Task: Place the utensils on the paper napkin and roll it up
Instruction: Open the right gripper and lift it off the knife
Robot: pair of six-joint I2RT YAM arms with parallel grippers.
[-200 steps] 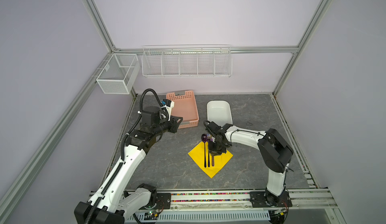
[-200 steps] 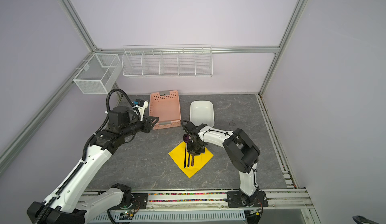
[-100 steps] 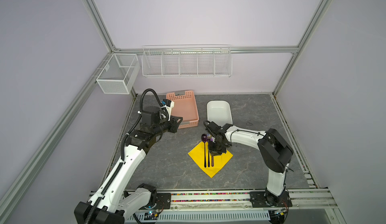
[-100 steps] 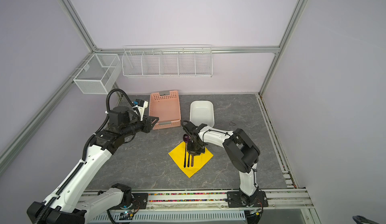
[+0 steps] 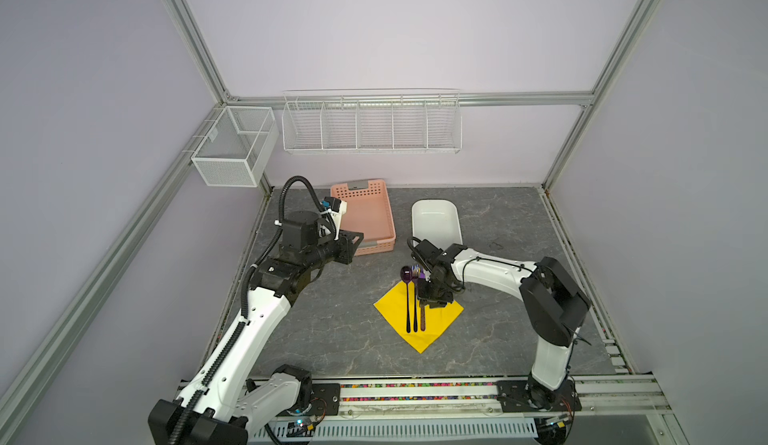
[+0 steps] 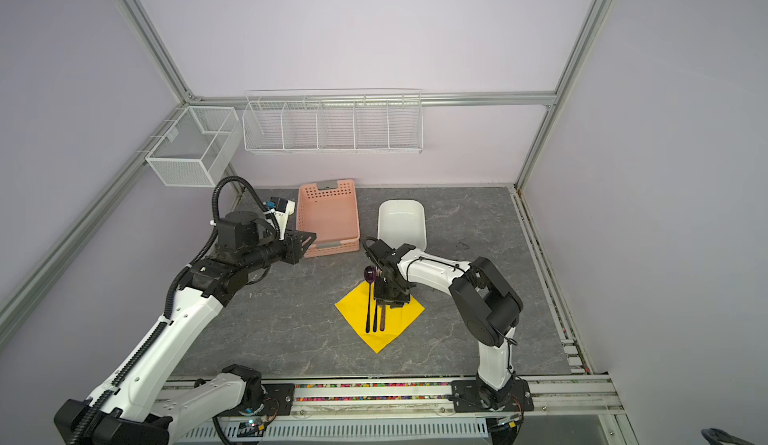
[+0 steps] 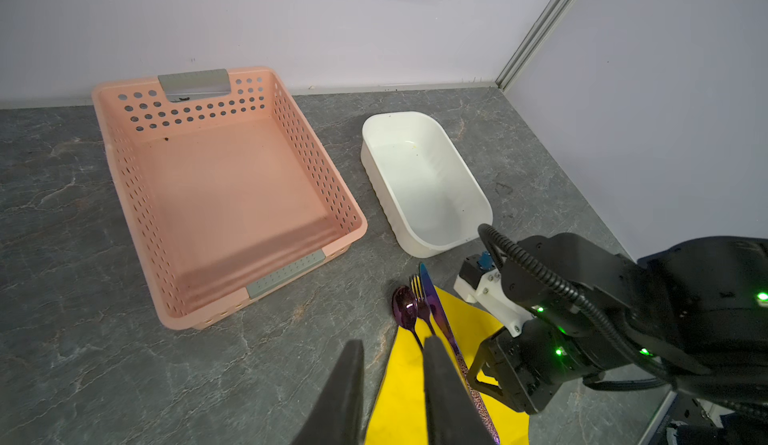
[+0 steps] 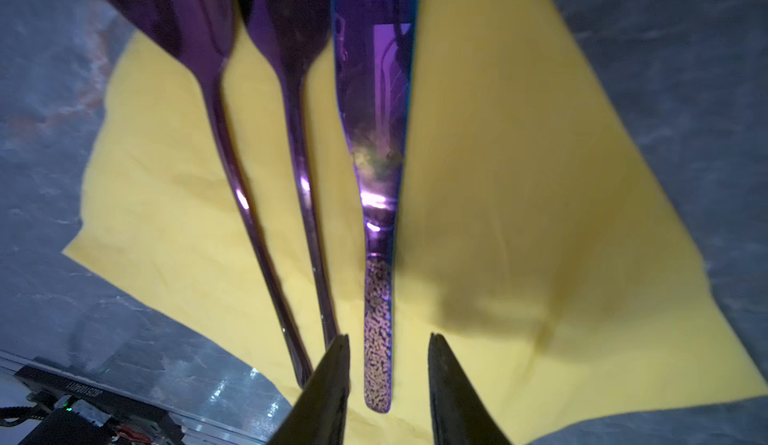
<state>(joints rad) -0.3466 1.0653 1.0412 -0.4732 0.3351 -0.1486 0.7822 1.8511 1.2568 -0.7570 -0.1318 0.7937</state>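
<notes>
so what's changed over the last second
The right gripper has opened its jaws off the knife handle, leaving it flat on the paper napkin beside the fork and spoon. The left gripper, pink basket and white tub stayed put.

white arm links [image 5: 257, 322], black joints [image 5: 552, 297], ribbed black cables [image 5: 297, 178]

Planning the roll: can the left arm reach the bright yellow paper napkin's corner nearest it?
Probably yes: only bare grey table lies between the left gripper and the napkin; the right gripper hangs over the purple-blue knife's handle.
</notes>
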